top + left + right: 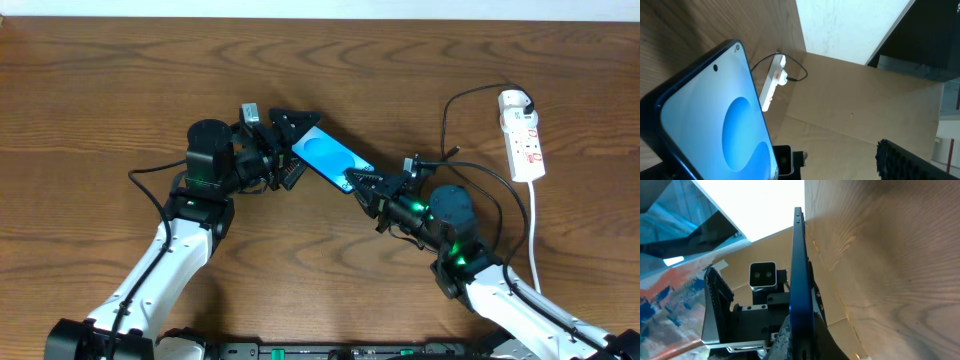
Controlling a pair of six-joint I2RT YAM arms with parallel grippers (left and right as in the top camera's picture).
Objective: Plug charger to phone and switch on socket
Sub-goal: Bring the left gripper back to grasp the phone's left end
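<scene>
I have the phone (327, 157) mid-table between left gripper (303, 148) and right gripper (360, 183); the socket (524, 140) lies far right, the charger (446, 130) trailing from it.

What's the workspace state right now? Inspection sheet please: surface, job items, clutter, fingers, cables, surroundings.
Surface: brown wood-grain table.
Job's things: phone, screen lit blue, between the two arms; socket at the right, with the charger plugged in at its far end; switch state cannot be told.
Clutter: nothing seen.
Grippers: right gripper fingers shut on the phone's near end; left gripper open, fingers either side of the far end.
Cables: charger cable arcs from the socket toward the right arm, tip not made out; white cord runs to the near edge.
Surroundings: pale wall beyond the table.
</scene>
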